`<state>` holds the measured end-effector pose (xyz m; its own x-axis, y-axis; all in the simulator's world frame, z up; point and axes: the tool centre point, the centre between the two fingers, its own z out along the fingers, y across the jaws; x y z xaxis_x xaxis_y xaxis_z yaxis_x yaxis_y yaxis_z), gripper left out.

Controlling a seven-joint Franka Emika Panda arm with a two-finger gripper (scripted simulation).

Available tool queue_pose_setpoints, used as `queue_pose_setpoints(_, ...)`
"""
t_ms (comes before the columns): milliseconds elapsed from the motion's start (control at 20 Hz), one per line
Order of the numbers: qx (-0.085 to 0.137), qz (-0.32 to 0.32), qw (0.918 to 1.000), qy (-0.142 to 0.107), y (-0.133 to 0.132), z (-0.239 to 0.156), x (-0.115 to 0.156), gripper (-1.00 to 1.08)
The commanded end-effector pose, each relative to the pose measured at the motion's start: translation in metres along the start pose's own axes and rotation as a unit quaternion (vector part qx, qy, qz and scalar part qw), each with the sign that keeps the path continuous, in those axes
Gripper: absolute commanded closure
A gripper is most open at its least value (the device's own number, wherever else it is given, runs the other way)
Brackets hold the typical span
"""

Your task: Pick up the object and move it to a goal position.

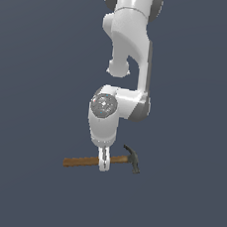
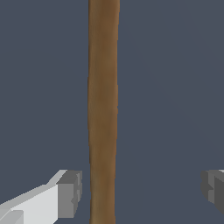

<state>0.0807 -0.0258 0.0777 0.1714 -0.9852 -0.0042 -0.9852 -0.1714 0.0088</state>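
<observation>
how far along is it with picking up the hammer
Done: the gripper has reached the hammer and straddles its handle. In hand: the fingers are open, one close beside the handle, the other well clear. Left: closing, lifting, carrying to the goal, which isn't visible.

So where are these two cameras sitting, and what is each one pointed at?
Exterior view: off the arm, facing the white arm as it reaches down to the claw hammer on the grey surface; its gripper straddles the handle.
Wrist view: on the wrist, looking past the fingers at the brown handle, which runs between them; one finger almost touches it, the other stands well clear.
Shared: the handle and the fingers.
</observation>
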Motion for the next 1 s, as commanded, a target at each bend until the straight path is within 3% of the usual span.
queue_pose_setpoints(0, 0.002, 0.025, 0.9997, 0.001, -0.003, 0.003, 0.001, -0.92)
queue_pose_setpoints(400, 0.004, 0.070, 0.9975, 0.002, -0.008, 0.010, 0.002, -0.92)
queue_pose_setpoints(950, 0.004, 0.074, 0.9972, 0.002, -0.009, 0.025, 0.003, -0.92)
